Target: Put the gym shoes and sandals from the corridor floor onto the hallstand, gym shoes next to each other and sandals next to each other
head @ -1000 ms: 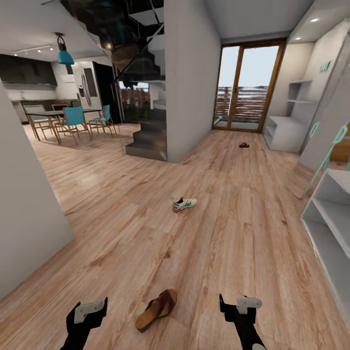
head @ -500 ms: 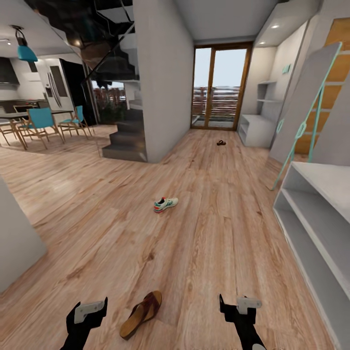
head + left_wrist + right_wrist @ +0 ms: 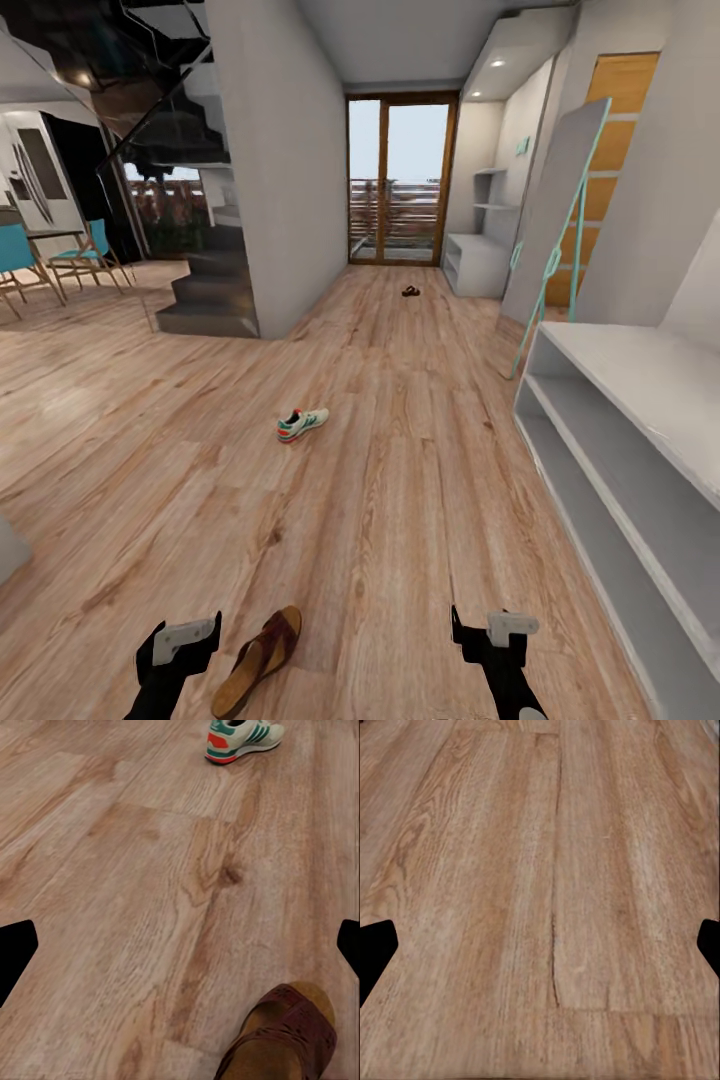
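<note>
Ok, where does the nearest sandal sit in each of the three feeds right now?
Head view: near sandal low in the picture, on the floor beside the left hand.
Left wrist view: sandal at the lower right corner.
Right wrist view: not in it.
Shared landmark: gym shoe, farther along the floor.

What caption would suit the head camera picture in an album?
Corridor view: a sandal between open grippers, a gym shoe further along the floor, white hallstand at right.

Dark staircase (image 3: 205, 290) rising at left behind a grey wall (image 3: 275, 170); teal chairs (image 3: 85, 255) at far left; glazed wood-framed door (image 3: 400, 180) closing the corridor; slim teal-edged frame (image 3: 560, 220) leaning at right, possibly a mirror.
</note>
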